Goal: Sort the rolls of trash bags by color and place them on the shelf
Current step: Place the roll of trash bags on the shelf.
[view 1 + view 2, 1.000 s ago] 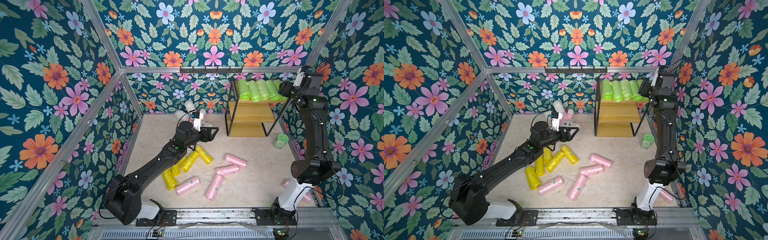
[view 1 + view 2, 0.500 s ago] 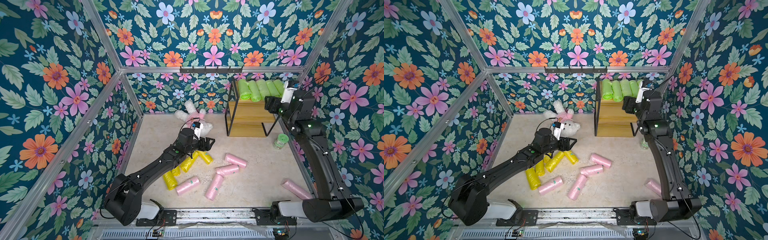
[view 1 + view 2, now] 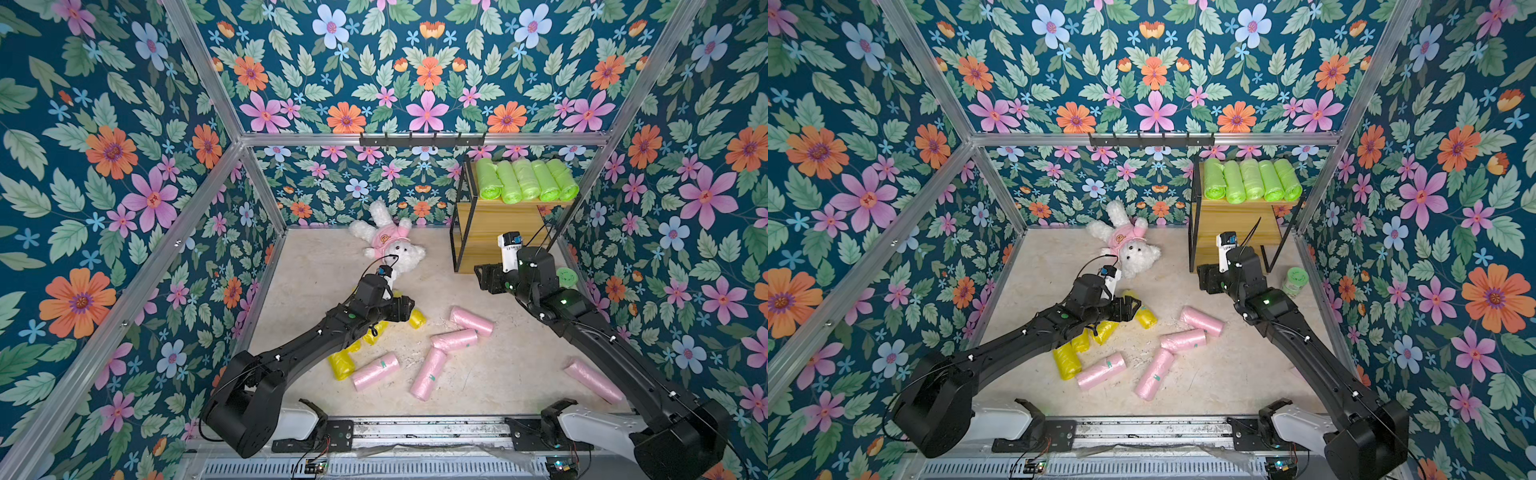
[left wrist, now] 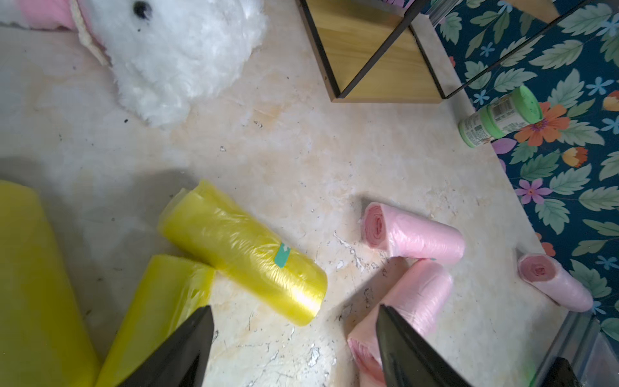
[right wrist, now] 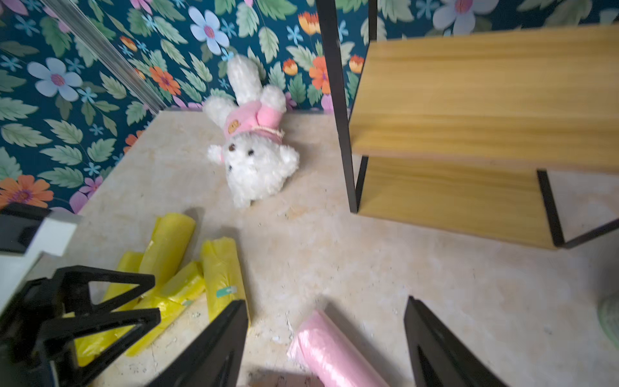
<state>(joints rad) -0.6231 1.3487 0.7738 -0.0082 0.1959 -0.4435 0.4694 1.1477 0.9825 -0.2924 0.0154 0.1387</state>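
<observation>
My left gripper [image 4: 294, 308] is open w/ nothing in it, low over the yellow rolls [image 3: 417, 319] mid-floor, one roll's end just past my tips. My right gripper [image 5: 325, 301] is open too, empty, in front of the shelf [image 3: 494, 220]. Bare floor lies betw. the pink rolls [image 3: 471, 321] and the shelf. One pink roll [image 3: 594, 380] lies along the right wall and the jar [image 3: 566, 277] stands by the shelf's foot. On the shelf's top board are five green rolls [image 3: 525, 180], side by side.
</observation>
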